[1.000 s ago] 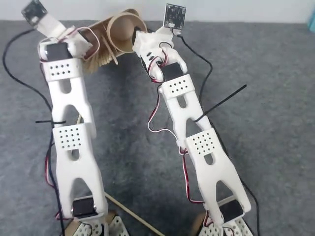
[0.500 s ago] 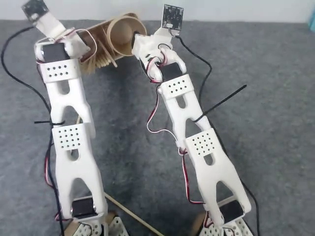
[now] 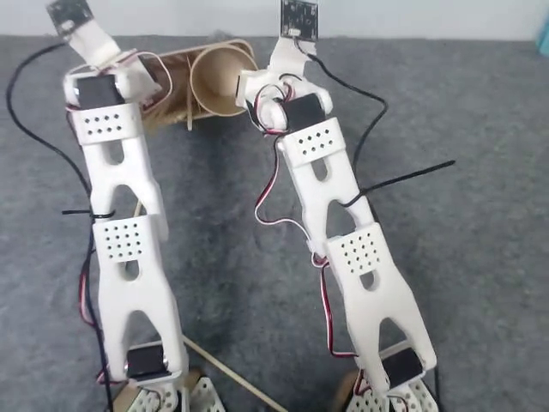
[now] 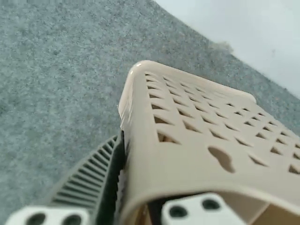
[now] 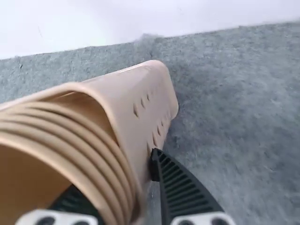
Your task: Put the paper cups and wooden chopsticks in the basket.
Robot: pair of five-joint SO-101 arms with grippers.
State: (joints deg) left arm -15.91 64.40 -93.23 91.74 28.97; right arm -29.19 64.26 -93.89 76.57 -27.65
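My right end effector [image 5: 123, 183] grips stacked tan paper cups [image 5: 56, 136] in the mouth of the beige perforated plastic basket [image 4: 201, 126], far on the table [image 3: 480, 300]. My left end effector [image 4: 136, 187] clamps its wall. From above, a wooden chopstick [image 3: 227, 374] lies at the near edge.

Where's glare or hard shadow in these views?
High view: soft, even light on the grey mat, no hard shadows or glare. Left wrist view: the basket wall is evenly lit, dark only under its near edge. Right wrist view: the paper cups are shaded inside; the wall behind is bright, without hotspots.
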